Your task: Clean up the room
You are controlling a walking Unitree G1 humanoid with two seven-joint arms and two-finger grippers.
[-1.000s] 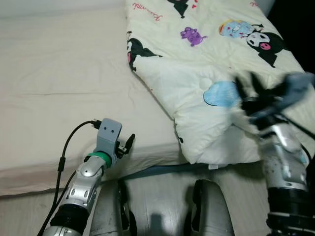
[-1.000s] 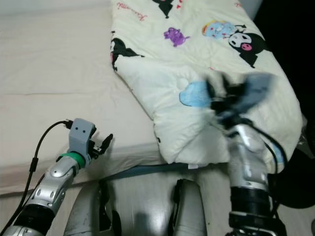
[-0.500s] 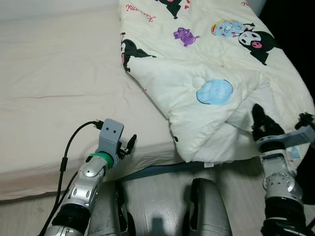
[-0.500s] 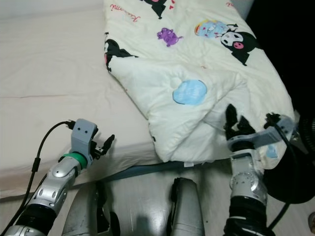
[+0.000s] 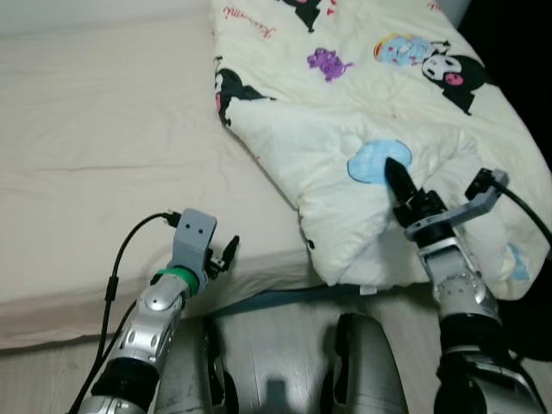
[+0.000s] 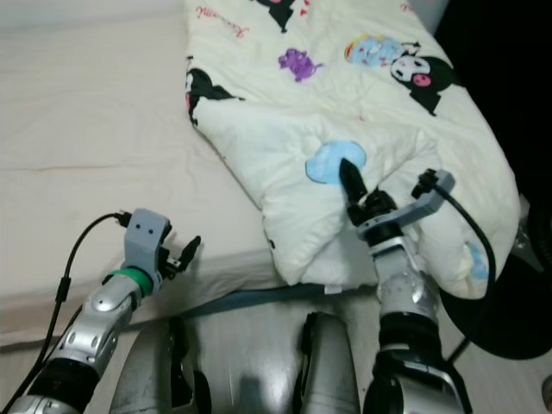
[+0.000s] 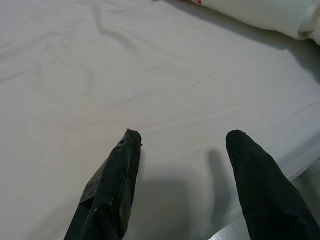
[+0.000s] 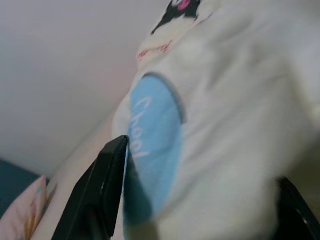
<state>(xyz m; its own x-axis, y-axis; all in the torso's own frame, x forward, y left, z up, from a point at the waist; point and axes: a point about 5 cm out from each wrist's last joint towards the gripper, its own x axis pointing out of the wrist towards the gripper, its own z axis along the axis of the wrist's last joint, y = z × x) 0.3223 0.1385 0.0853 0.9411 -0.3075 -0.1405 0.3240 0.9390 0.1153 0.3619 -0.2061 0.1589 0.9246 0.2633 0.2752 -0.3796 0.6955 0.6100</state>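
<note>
Right claw [image 5: 398, 177] is spread around a fold of the cartoon-print comforter [image 5: 371, 103], probably touching it by the blue patch [image 5: 373, 161]. Comforter covers the bed [image 5: 95, 147] from about 12 to 4 o'clock. Left claw [image 7: 182, 165] hovers spread over the bare sheet, near 7 o'clock.

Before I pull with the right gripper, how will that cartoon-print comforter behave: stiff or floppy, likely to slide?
Probably floppy: the comforter lies in soft folds and bulges around the right gripper. It looks puffy, so likely light for its bulk. Its corner overhangs the bed edge, so a tug may drag the rest along the smooth sheet.
</note>
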